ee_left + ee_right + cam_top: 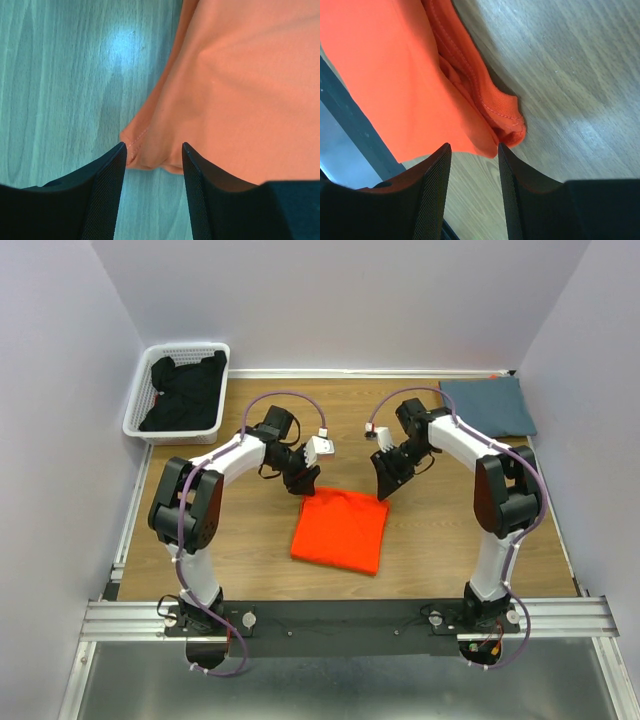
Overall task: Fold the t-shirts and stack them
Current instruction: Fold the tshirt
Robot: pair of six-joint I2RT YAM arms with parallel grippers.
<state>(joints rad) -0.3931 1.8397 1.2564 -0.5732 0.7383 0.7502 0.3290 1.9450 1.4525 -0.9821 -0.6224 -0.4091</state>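
The bright orange t-shirt (340, 530) lies folded into a rough square in the middle of the table. The dark slate blue-grey t-shirt (488, 405) lies folded flat at the far right corner. My left gripper (304, 480) is open just above the orange shirt's far left corner, which shows between its fingers in the left wrist view (150, 150). My right gripper (385, 478) is open at the far right corner, where layered hems bunch (505, 112). Neither gripper holds cloth.
A white basket (140, 425) holding dark cloth (185, 390) stands at the far left corner. Pale walls close in the table on three sides. A metal rail (340, 615) runs along the near edge by the arm bases.
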